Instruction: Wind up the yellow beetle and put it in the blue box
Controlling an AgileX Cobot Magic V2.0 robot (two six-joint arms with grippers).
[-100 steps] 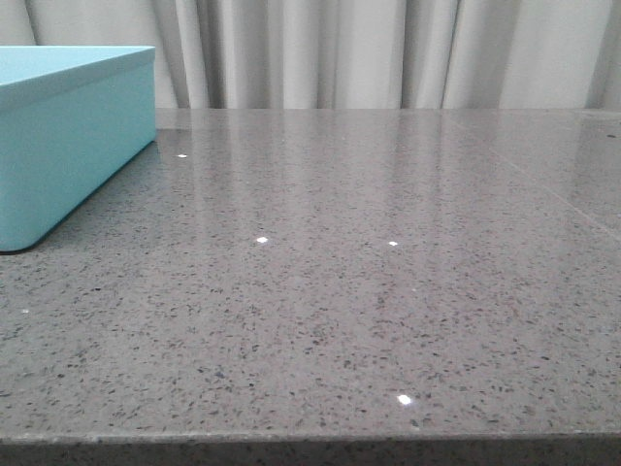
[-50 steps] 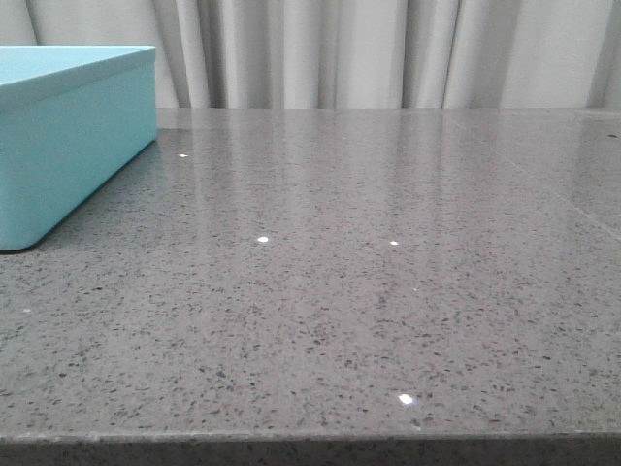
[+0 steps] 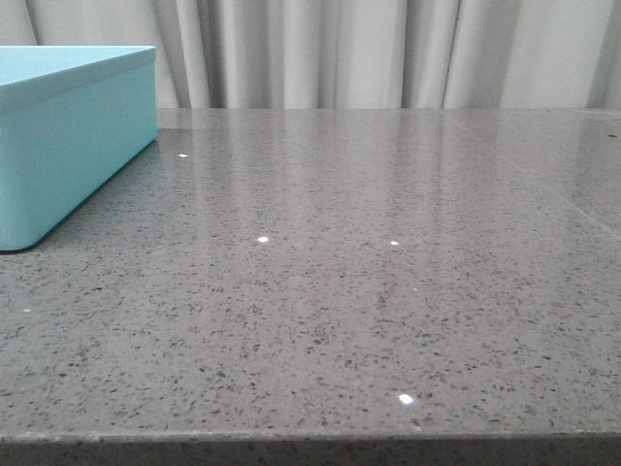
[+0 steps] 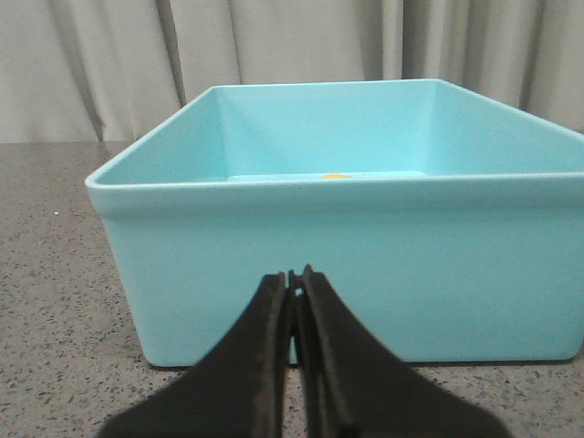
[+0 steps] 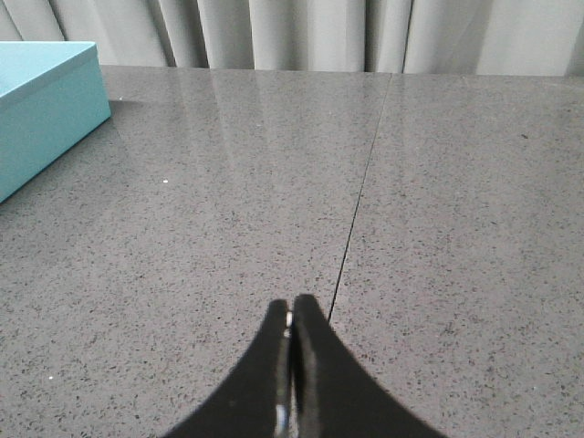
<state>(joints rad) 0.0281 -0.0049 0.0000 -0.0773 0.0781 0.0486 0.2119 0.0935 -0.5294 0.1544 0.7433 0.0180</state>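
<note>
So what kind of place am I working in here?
Most likely a staged test or lab bench, not a home: a bare speckled grey stone-look tabletop, plain pale curtains closing off the back, and only the blue box set out.

No text, label, brand, number or sign can be read on the blue box (image 4: 347, 265) or the bench (image 3: 369, 291).
</note>
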